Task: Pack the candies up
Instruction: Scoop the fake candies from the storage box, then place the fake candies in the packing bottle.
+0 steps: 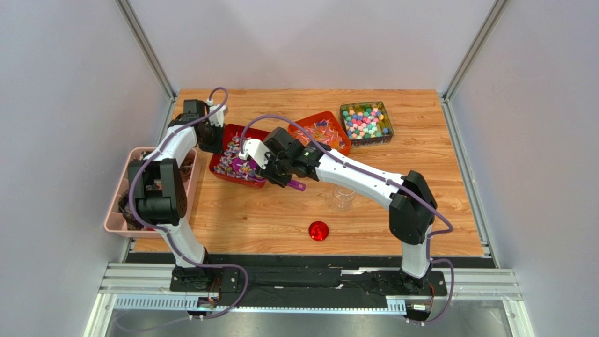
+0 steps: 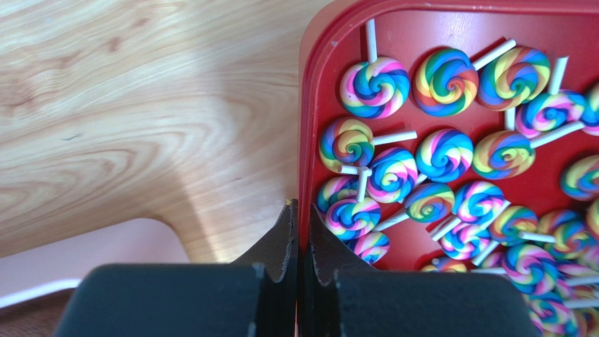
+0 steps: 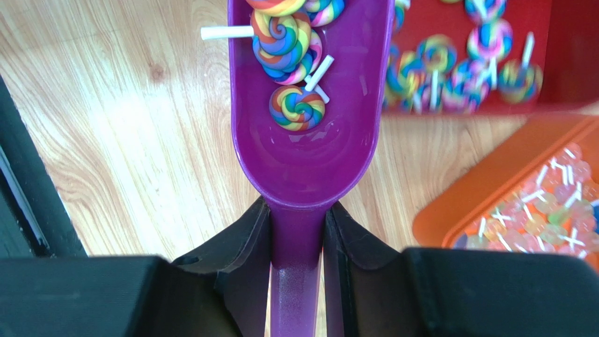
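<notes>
The candies here are rainbow swirl lollipops [image 2: 444,154] lying thick in a red tray [image 2: 306,105]. My left gripper [image 2: 301,207] is shut on that tray's rim, one finger outside and one inside. My right gripper [image 3: 297,210] is shut on the handle of a purple scoop [image 3: 309,151]. A few lollipops [image 3: 297,107] lie in the scoop's bowl, which sits at the red tray [image 3: 562,42]. From above, the left gripper [image 1: 214,140] is at the tray's far left edge. The right gripper [image 1: 281,168] is at its near right side, and the scoop's handle end [image 1: 297,186] pokes out behind it.
An orange tray [image 1: 339,123] of small translucent lollipops sits right of the red tray [image 1: 223,175]. A clear box [image 1: 366,123] of coloured sweets stands at the back right. A clear cup [image 1: 342,198] and a round red lid [image 1: 318,230] are nearer. A pink basket [image 1: 116,203] sits at the left edge.
</notes>
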